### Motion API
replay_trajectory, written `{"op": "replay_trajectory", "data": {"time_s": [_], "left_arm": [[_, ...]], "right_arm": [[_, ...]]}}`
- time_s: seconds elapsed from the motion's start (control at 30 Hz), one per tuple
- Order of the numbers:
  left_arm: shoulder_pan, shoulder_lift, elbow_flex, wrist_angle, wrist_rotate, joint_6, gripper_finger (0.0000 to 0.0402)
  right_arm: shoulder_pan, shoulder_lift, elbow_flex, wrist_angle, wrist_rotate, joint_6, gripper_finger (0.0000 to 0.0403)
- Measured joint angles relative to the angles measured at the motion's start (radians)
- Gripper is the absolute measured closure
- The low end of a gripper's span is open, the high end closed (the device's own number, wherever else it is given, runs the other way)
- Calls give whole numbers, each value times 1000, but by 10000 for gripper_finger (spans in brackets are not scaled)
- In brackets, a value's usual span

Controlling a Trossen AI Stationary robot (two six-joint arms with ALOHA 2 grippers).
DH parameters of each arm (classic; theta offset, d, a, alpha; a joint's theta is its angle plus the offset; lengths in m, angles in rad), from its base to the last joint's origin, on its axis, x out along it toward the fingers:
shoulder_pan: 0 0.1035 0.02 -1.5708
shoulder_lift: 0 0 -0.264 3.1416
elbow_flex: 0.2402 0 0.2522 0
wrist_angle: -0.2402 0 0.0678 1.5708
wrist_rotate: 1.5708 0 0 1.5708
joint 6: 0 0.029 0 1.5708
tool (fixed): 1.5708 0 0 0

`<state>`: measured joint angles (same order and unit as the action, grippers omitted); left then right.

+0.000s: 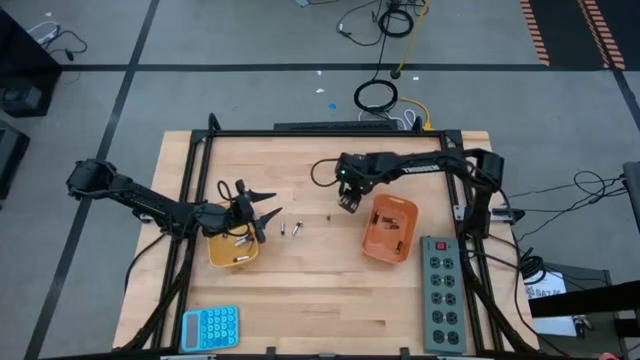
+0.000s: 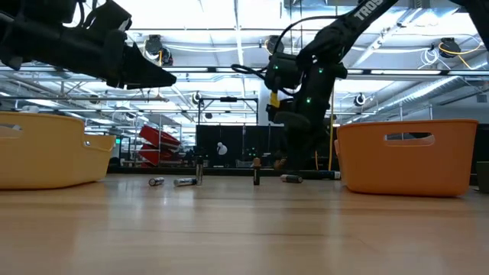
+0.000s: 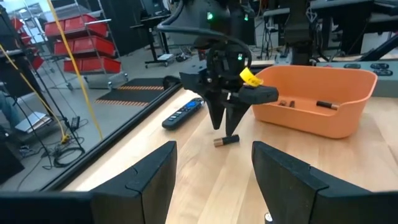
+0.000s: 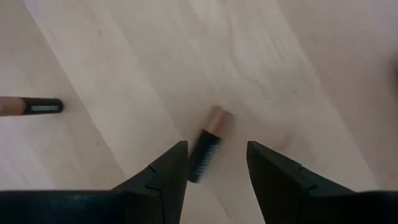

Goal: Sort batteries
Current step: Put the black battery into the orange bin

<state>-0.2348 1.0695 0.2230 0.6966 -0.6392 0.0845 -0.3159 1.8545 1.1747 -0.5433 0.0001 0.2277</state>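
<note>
The table (image 1: 320, 290) is bare wood through its middle and front, with open room between the yellow tray (image 1: 233, 250) on the left and the orange tray (image 1: 389, 229) on the right. A blue calculator (image 1: 210, 327) lies at the front left edge and a grey power strip (image 1: 442, 292) runs along the right edge, both well clear of the arms.

The left pincer (image 1: 262, 217) hangs over the yellow tray's inner rim, its fingers (image 3: 152, 180) apart and empty. The right pincer (image 1: 348, 203) points down just beside the orange tray's left edge, its fingers (image 4: 165, 171) spread with nothing clamped between them.

From above, the loose batteries (image 1: 290, 229) show only as tiny marks between the trays, a pair lying near the left pincer and one dark speck (image 1: 330, 215) farther along. The low view shows that two cells (image 2: 256, 176) stand upright while others (image 2: 174, 182) lie flat. The right wrist view shows a dark cell with a copper end (image 4: 206, 152) lying flat on the wood directly below the open fingers, its long axis slanted, copper end pointing away from the pincer; a second cell (image 4: 31, 106) lies to one side, crosswise to the first. The left wrist view shows that same cell (image 3: 226, 140) under the right pincer's tips, and a few cells (image 3: 326, 105) lying in the orange tray. The overhead view shows light cells (image 1: 240, 242) in the yellow tray.
</note>
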Motion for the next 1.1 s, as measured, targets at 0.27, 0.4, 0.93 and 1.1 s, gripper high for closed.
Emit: {"op": "replay_trajectory", "data": {"time_s": [0.27,0.4,0.93,1.1], "left_arm": [[0,0,0,-3,0,-1,183],[0,0,0,-3,0,-1,183],[0,0,0,-8,0,-1,183],[0,0,0,-10,0,0,183]], "right_arm": [[0,61,29,-11,-3,9,248],[-6,86,31,-11,0,25,248],[4,86,31,-18,58,2,379],[15,86,29,-5,58,-8,383]]}}
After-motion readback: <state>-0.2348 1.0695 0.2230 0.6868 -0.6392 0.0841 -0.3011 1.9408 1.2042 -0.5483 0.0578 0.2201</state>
